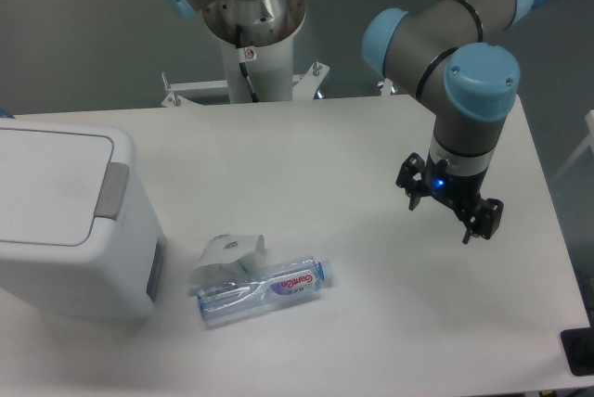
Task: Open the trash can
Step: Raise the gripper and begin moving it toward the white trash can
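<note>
Table (325, 156) is carrying everything. Trash can (65, 221) is sitting at its left edge, lid down flat, grey push tab (113, 190) facing right toward the open working area, presumably so the arm can reach it. Arm (464, 54) is hanging well to the right of the trash can; gripper (451, 209) is pointing down, jaws spread wide, holding nothing. Crushed bottle (264, 288) is lying just right of the trash can, beside crumpled paper (227, 253).
</note>
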`<state>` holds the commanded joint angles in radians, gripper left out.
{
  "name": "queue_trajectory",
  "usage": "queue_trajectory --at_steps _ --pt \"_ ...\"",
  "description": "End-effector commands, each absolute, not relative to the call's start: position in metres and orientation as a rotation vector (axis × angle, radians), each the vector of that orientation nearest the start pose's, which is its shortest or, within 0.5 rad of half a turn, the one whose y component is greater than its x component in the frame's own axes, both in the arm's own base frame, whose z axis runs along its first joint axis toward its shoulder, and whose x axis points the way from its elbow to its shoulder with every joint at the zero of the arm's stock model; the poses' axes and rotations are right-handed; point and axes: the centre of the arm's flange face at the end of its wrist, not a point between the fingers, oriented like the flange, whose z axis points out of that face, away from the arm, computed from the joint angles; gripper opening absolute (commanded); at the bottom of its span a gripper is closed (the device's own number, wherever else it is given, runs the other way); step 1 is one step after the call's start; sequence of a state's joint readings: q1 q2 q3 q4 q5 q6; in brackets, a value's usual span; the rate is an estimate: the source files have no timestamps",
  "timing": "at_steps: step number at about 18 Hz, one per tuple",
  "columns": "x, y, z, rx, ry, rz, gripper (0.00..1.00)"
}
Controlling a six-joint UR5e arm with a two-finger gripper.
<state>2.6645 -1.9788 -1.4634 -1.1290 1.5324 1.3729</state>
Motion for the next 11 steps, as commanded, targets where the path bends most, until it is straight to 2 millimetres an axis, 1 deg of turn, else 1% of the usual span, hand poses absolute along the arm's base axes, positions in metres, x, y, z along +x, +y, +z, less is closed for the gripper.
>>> queue_trajectory --at_steps 4,5,7,9,11 --pt "-0.516 0.427 0.354 -3.011 0.442 0.188 1.0" --pt "-0.515 0.431 0.357 -2.993 0.444 0.185 1.0" --pt "-0.51 0.437 0.354 -2.947 0.448 0.154 1.0" --pt "-0.509 0.439 0.355 -2.926 0.427 0.139 1.0" --pt "-0.503 0.443 0.358 -2.93 0.362 0.133 1.0"
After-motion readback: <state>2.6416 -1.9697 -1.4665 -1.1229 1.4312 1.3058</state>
